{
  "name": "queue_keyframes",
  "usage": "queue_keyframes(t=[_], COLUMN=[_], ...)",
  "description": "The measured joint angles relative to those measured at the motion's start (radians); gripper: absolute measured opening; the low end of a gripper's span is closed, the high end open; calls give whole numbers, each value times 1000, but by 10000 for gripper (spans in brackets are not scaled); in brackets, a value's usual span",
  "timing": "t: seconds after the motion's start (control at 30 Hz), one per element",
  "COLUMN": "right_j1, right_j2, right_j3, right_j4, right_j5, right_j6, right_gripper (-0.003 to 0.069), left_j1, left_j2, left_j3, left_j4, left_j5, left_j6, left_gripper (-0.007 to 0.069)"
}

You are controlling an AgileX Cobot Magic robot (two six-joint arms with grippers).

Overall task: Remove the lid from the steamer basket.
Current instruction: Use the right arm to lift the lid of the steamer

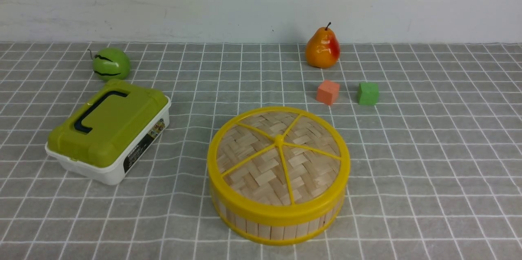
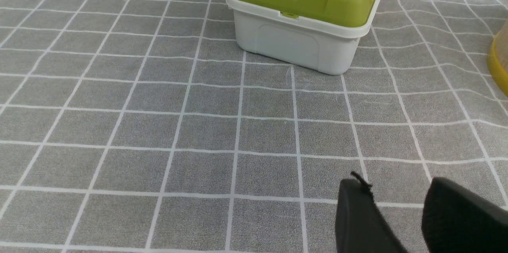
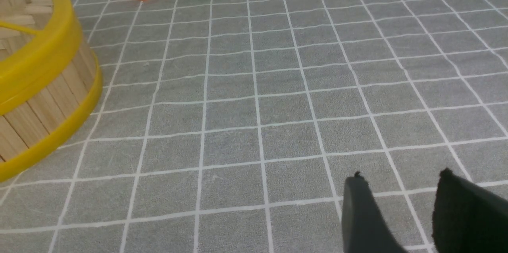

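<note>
Black side label (image 1: 143, 146) on white box (image 1: 102, 172) unreadable; lid (image 1: 278, 158) on steamer basket (image 1: 281, 229).

lid (image 1: 279, 158) sits level on the steamer basket (image 1: 277, 227), rim seated all round. the basket stands on a grey checked cloth (image 1: 428, 162). left of the basket, apart from it: white box with green top (image 1: 108, 129). far left behind the basket: green round fruit (image 1: 111, 63). just behind the basket to the right: orange cube (image 1: 328, 92) and green cube (image 1: 368, 93), not touching. further behind the basket: pear (image 1: 322, 47), upright.
</note>
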Motion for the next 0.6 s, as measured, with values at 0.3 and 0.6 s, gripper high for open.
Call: queue_keyframes(t=[0.3, 0.6], right_j1=[0, 0], right_j2=[0, 0], right_j3=[9, 9], right_j4=[617, 789], right_j5=[8, 6], right_j6=[285, 292], right_gripper=[241, 241], left_j1=[0, 0], left_j2=[0, 0], left_j3=[0, 0], left_j4=[0, 0], left_j5=[0, 0], left_j6=[0, 0], left_gripper=[239, 239])
